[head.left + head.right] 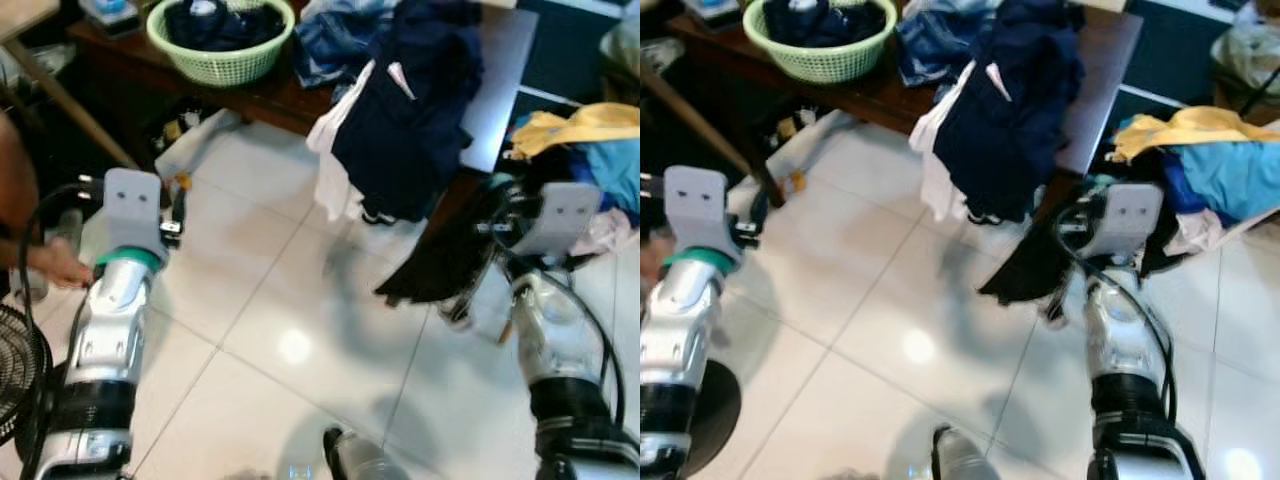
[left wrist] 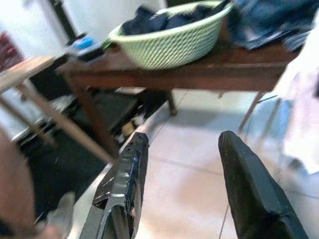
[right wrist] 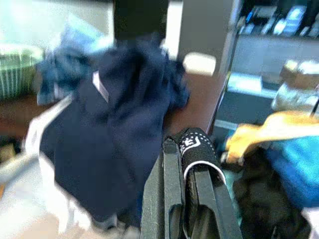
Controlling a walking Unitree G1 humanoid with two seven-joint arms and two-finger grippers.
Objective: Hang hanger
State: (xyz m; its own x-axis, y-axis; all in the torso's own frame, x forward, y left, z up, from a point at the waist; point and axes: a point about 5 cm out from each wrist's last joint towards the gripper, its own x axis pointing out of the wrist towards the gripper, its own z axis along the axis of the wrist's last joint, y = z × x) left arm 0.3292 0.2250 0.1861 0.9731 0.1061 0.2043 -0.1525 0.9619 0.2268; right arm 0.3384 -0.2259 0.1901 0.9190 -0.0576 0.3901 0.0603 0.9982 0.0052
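My right gripper [image 3: 187, 142] is shut on the white-trimmed edge of a black garment [image 1: 440, 265]. The garment hangs from it down toward the tiled floor, beside the corner of the brown table [image 1: 270, 95]. Whether a hanger is inside the garment cannot be made out. A dark navy garment [image 1: 400, 110] with a white one under it is draped over the table edge just ahead of that gripper. My left gripper [image 2: 182, 142] is raised over the floor at the left, open, with nothing between its fingers [image 2: 124, 174].
A green basket [image 1: 220, 40] of dark clothes stands on the table. Yellow and blue clothes [image 1: 590, 140] are piled at the right. A person's hand [image 1: 60, 265] is beyond my left forearm. A fan [image 1: 15, 370] stands at the lower left, and a rounded grey object near my feet.
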